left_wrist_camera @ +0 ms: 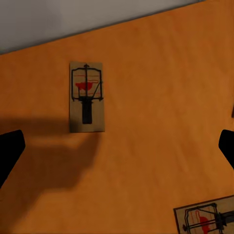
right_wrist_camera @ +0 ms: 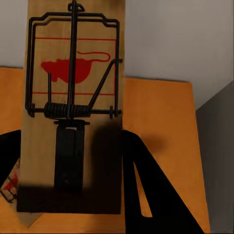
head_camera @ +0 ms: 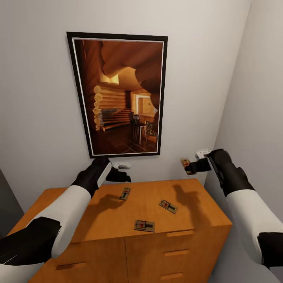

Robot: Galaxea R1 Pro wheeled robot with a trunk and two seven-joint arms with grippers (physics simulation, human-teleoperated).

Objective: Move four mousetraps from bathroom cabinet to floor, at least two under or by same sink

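cabinet (head_camera: 118, 224): wide orange-brown chest against the wall under a framed picture (head_camera: 120, 94); its flat top serves as the worktop, drawer fronts facing the robot.

right arm: raised over the cabinet's far right corner, at about 2 o'clock from the middle of the top.

left arm: reaches in from 8 o'clock, its end over the far left part of the top.

right gripper (head_camera: 192, 166): fingers pinching one mousetrap (right_wrist_camera: 73, 105), lifted clear of the wood; the board's long axis runs along the fingers, wire end outward.

left gripper (head_camera: 125, 178): fingers spread and holding nothing, hovering above the top.

far mousetrap (left_wrist_camera: 87, 96): flat on the worktop, almost directly below the left fingers and between their two tips in the left wrist view; its long axis runs crosswise to the line joining the tips, so a straight descent looks likely to close across the short sides. The left arm is clearly nearer.

right-hand mousetrap (head_camera: 168, 206): flat at about 3 o'clock, angled.

front mousetrap (head_camera: 144, 225): flat at 6 o'clock near the front edge.
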